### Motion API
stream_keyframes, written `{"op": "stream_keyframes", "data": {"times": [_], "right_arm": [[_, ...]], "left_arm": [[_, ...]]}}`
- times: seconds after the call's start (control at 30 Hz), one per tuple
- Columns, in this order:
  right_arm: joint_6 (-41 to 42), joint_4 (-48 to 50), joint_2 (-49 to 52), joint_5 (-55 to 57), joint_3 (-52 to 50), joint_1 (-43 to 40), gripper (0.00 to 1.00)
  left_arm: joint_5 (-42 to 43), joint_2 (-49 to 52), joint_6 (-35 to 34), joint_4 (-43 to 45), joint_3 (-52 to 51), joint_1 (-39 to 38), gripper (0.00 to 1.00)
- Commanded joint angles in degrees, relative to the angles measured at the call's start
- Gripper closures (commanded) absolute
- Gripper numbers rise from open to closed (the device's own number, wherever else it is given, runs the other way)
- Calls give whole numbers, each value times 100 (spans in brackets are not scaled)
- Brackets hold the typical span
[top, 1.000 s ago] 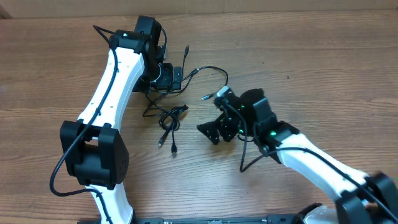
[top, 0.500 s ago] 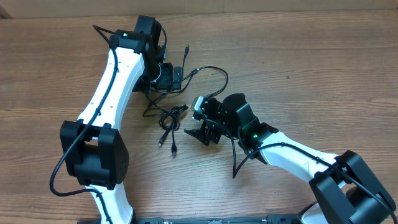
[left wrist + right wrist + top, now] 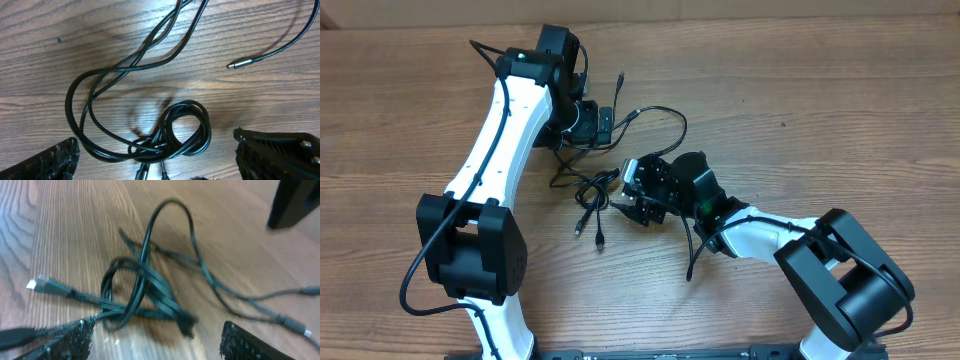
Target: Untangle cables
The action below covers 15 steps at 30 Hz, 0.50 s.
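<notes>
1. While the right gripper point(image 3: 628, 196) hovers low beside the knotted bundle point(image 3: 592, 196) of the cables, the step in hand seems to be the approach for another grasp. Nothing looks separated yet.
2. Its jaws stand well apart and hold nothing. In the right wrist view the knotted bundle point(image 3: 140, 287) lies on the table point(image 3: 60, 230) just ahead of the fingertips, about midway between them.
3. The left gripper point(image 3: 155, 157) is spread to its widest and is also empty. A coiled loop point(image 3: 189, 125) lies just ahead of it, between the two fingers, and a free plug point(image 3: 240, 63) lies farther ahead, toward its right finger.
4. The next move probably calls for the right gripper to go a little forward and down, then close on one strand only, not on the whole knot. The left gripper could pin a loop of the same knot, so that a pull opens the tangle.
5. The right wrist picture is blurred, so which strand crosses over which cannot be told. The plug ends below the coiled loop are cut off by the frame edge. From overhead the left arm point(image 3: 505, 110) covers some cable, so how the cables run there is unclear.
</notes>
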Motion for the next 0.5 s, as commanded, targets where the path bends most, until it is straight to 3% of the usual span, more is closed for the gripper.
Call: {"op": "stream_keyframes", "data": {"times": [0.0, 0.47], "right_arm": [[-175, 404, 269, -221, 22, 13, 20], [-175, 1572, 1091, -221, 37, 13, 31]], "left_arm": [[46, -4, 68, 2, 116, 0, 0], [46, -4, 68, 0, 114, 0, 0]]}}
